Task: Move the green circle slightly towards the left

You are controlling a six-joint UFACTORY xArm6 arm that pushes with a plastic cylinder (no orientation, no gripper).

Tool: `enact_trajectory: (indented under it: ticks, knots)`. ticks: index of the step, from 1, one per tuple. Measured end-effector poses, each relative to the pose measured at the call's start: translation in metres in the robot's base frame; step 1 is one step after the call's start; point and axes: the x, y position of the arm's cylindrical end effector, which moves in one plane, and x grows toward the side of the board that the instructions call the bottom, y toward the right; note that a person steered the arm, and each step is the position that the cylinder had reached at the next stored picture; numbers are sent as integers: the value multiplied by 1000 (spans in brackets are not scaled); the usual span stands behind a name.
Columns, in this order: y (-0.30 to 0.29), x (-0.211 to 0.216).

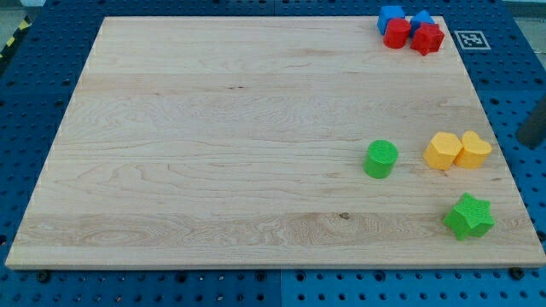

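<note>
The green circle (pixel 380 159) sits on the wooden board (pixel 213 136), right of the middle. A dark rod shows at the view's right edge, off the board; its lower end, my tip (pixel 526 141), is right of the two yellow blocks and well right of the green circle. It touches no block.
Two yellow blocks (pixel 442 151) (pixel 473 149) sit side by side just right of the green circle. A green star (pixel 469 217) lies at the bottom right. Two blue blocks (pixel 391 17) (pixel 421 20) and two red blocks (pixel 396 33) (pixel 427 39) cluster at the top right.
</note>
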Motion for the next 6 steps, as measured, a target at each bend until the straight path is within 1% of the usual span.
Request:
enact_trajectory:
  ticks: [1, 2, 3, 5, 6]
  knots:
    - [-59, 25]
    - [-170, 19]
    - [-264, -7]
    - [-272, -12]
    - [-282, -31]
